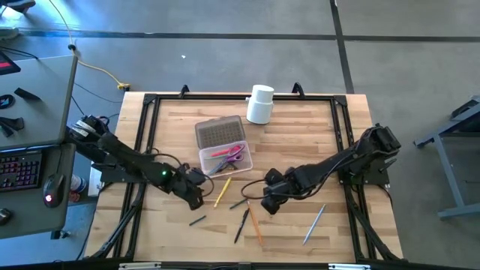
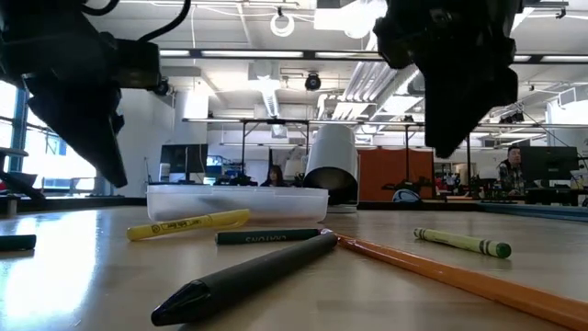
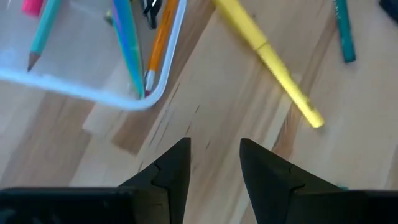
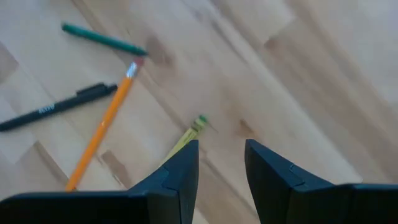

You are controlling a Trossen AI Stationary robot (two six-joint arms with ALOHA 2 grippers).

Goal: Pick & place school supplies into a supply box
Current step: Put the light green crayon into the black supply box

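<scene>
Left gripper [image 1: 196, 196] over bare wood beside box [image 1: 223, 145] corner — fingers apart, empty. Right gripper [image 1: 270, 201] above green crayon [image 4: 194, 127] — fingers apart, nothing held.

You had a white cylindrical container [image 1: 260, 103] standing near the table's [image 1: 300, 142] far edge, and a keyboard [image 1: 20, 169] and mouse [image 1: 51, 187] lay on the side desk.

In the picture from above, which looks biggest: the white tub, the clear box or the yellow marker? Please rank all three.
1. The clear box, counted with its open grey lid.
2. The white tub.
3. The yellow marker, thin, though roughly as long as the tub looks.
</scene>
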